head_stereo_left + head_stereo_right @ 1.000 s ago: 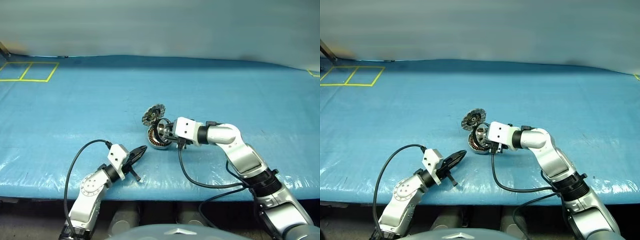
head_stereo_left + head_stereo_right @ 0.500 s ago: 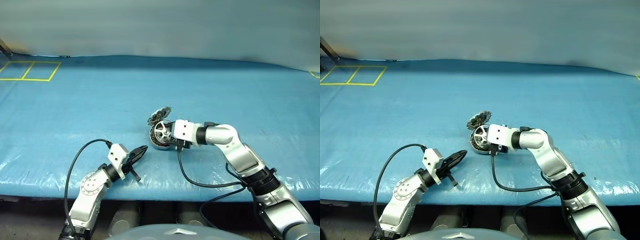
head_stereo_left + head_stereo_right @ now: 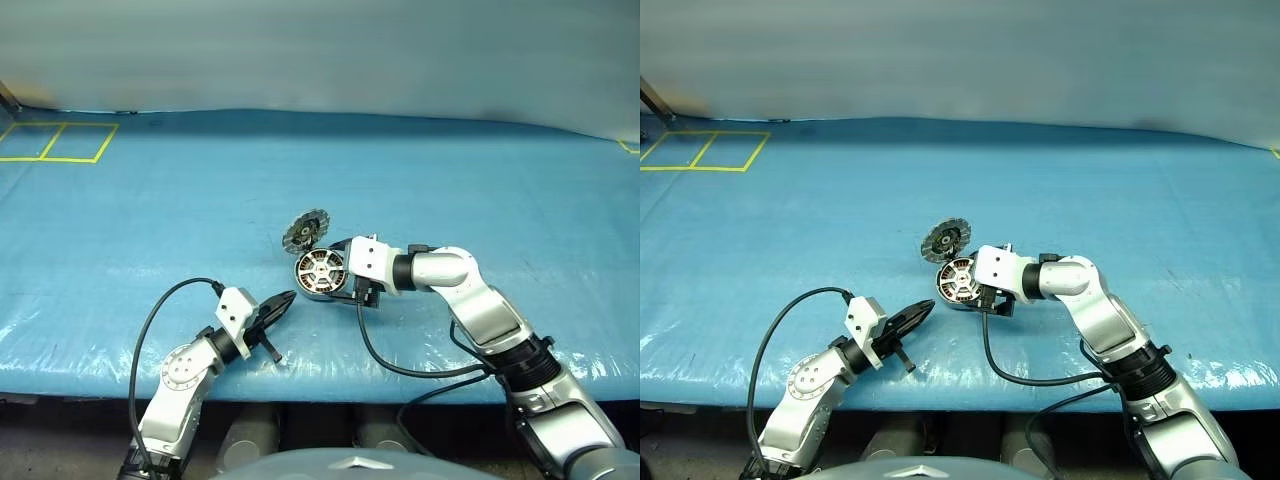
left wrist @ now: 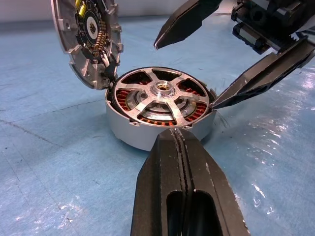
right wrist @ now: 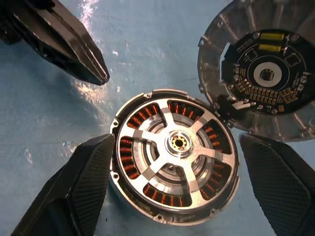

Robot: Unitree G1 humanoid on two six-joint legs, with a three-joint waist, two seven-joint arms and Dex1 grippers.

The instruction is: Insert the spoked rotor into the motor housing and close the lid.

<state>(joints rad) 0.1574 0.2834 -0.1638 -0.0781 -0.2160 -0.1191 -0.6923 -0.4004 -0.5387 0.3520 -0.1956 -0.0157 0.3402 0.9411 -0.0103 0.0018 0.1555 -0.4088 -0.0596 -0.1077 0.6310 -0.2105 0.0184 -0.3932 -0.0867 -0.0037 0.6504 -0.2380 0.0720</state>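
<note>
Right tool: spread wide, one finger on each side of the motor housing, gripping nothing. Standing astride the housing like this, it looks placed to steady the body or to reach for the lid.

Left tool: fingers pressed flat together, empty, hanging low over the table short of the housing and pointing at it. It looks parked where it will not block the other arm.

Spoked rotor: lies flat in the housing mouth, silver spokes running from a brass-coloured hub to the rim, copper windings showing through the gaps. It appears seated, so the insertion step looks done.

Motor housing: a short silver puck resting upright on the table, open face up, between the right tool's fingers. Neither tool grips it.

Lid: swung open and standing up from its hinge at the far edge of the housing, inner face with circuit board and radial segments turned toward the cameras. It has not been closed, which is the remaining step as I judge it.

Table: covered in a blue sheet, with yellow tape squares at the far left corner, well apart from the work.
</note>
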